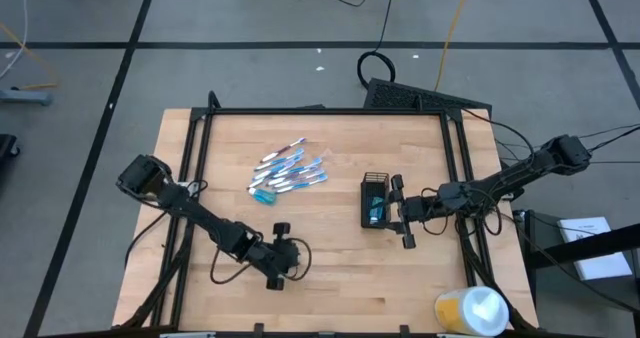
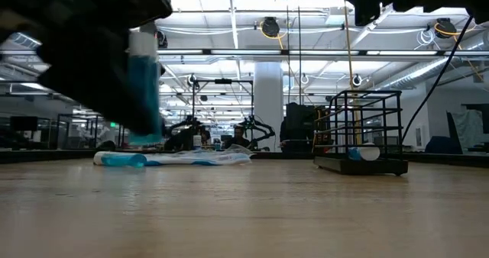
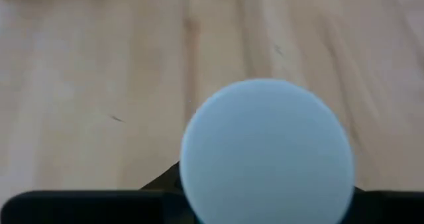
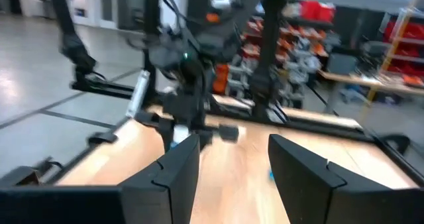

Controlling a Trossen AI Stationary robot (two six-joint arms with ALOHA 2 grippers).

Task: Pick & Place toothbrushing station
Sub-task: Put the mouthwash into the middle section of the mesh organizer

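Around my left gripper (image 1: 283,261) the table (image 1: 340,288) lies bare on every side. The toothbrush pile (image 1: 287,172) sits well apart, and the mesh cup (image 1: 375,200) stands below my right gripper (image 1: 400,210), just to the side.

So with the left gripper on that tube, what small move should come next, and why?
Probably lift and carry the white-capped blue tube toward the black wire-mesh cup. The left gripper holds it upright near the table's front, well away from the cup, while the right gripper waits open beside the cup.
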